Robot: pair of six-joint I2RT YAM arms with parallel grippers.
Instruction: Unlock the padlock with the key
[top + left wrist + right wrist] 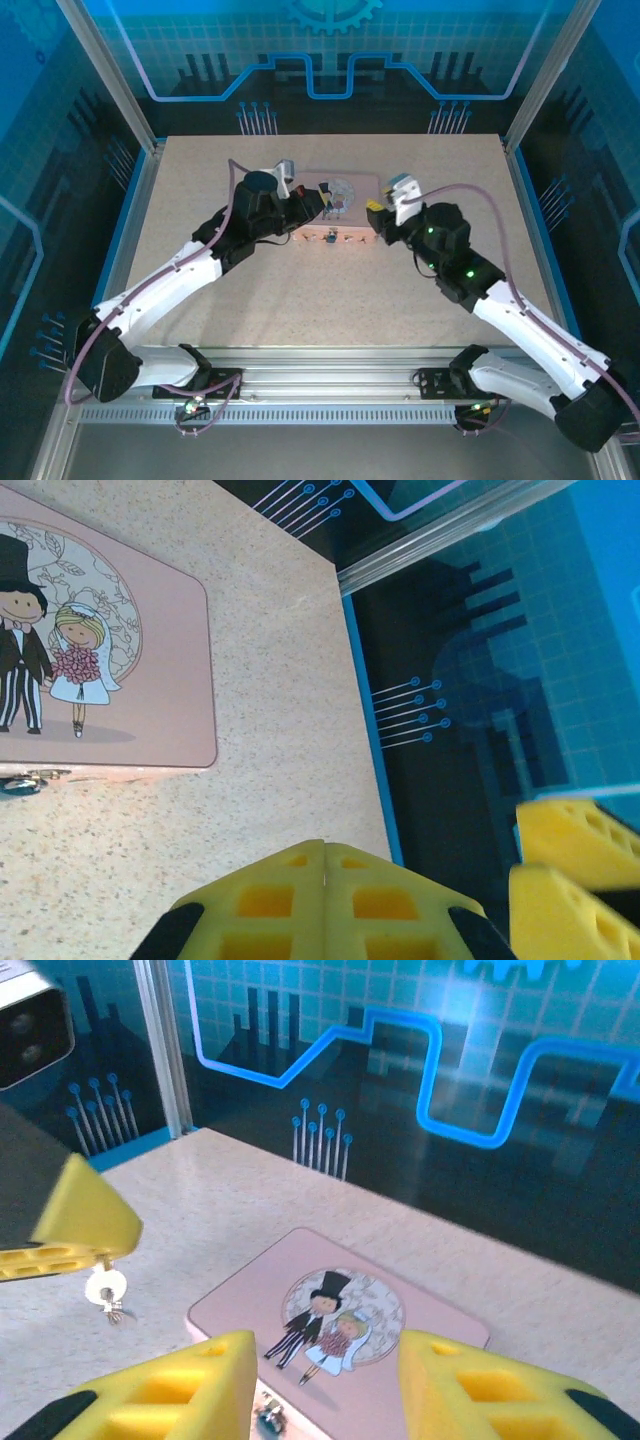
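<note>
The padlock (pixel 20 783) is a tiny bluish blob with a bit of shiny metal. It sits right against the front edge of the box (pixel 430 1315), about midway along it going by the top cam. It's too small for me to make out the shackle.

The box is flat, pink and matte, with rounded corners and a cartoon bride and groom in a round leafy frame on the lid. It lies on the speckled beige counter (pixel 200 290).

The key (pixel 105 1287) is thin silver metal with a round head. It dangles from the tip of my left end effector (pixel 325 855), off to the box's left and above the counter. That's from my right wrist cam. My left wrist cam gives the other half: two yellow pads with square cut-outs, pressed together along a single seam. So left is closed, and it looks pinched on the key.

My right end effector (pixel 325 1350) is spread wide, gripping nothing, with its chunky yellow pads either side of the box's near edge.
</note>
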